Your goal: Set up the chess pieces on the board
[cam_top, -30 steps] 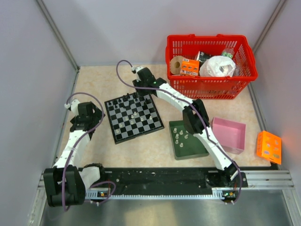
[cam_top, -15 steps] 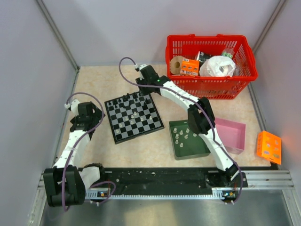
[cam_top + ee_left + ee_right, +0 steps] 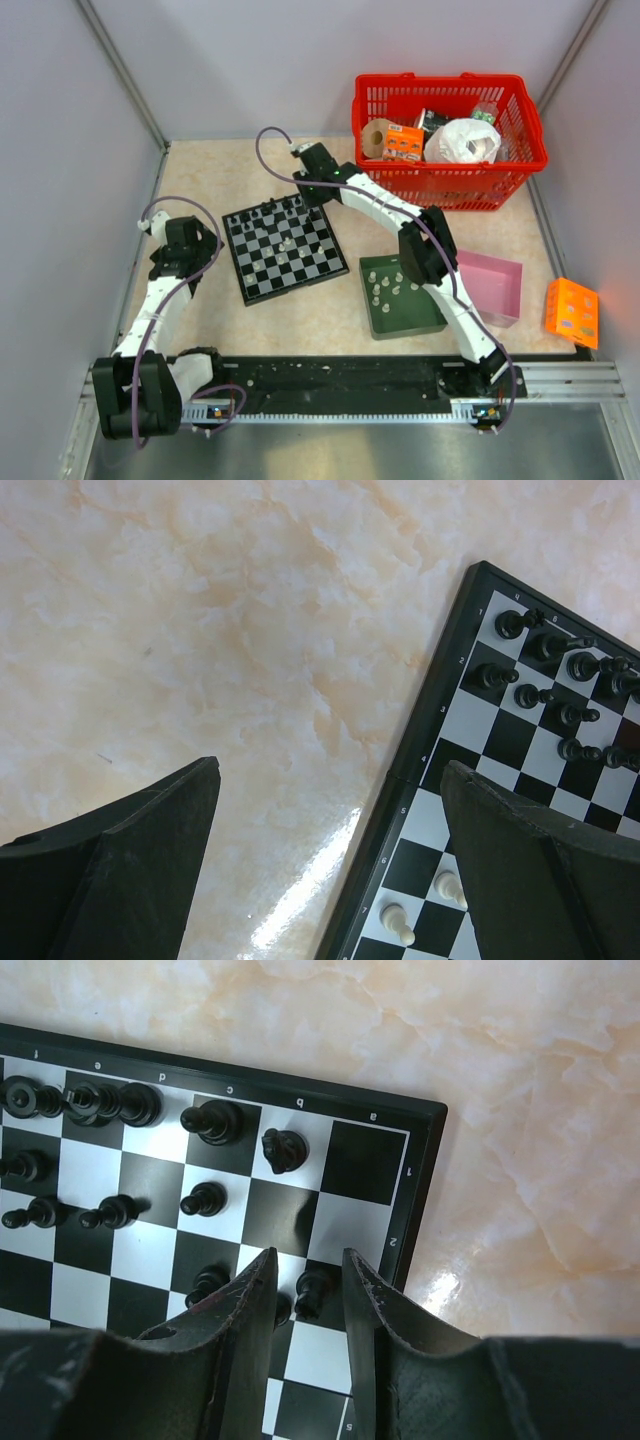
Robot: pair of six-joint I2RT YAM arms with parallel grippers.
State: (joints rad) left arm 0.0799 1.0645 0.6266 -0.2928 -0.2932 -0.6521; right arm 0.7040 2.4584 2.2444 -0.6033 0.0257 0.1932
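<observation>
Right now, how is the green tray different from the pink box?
The green tray is dark and holds whitish chess pieces; the pink box is light and shows none. The green tray sits nearer the chessboard; the pink box lies farther right. Both are open, rectangular and rest on the table.

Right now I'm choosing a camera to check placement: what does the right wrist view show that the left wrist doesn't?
Only right wrist: an empty corner square on the black-and-white checkered board; the right gripper narrowly open, a small black pawn in its gap. Only left wrist: two whitish pieces; the left gripper wide open at the board's edge. Both: board, black pieces, marbled beige table.
</observation>
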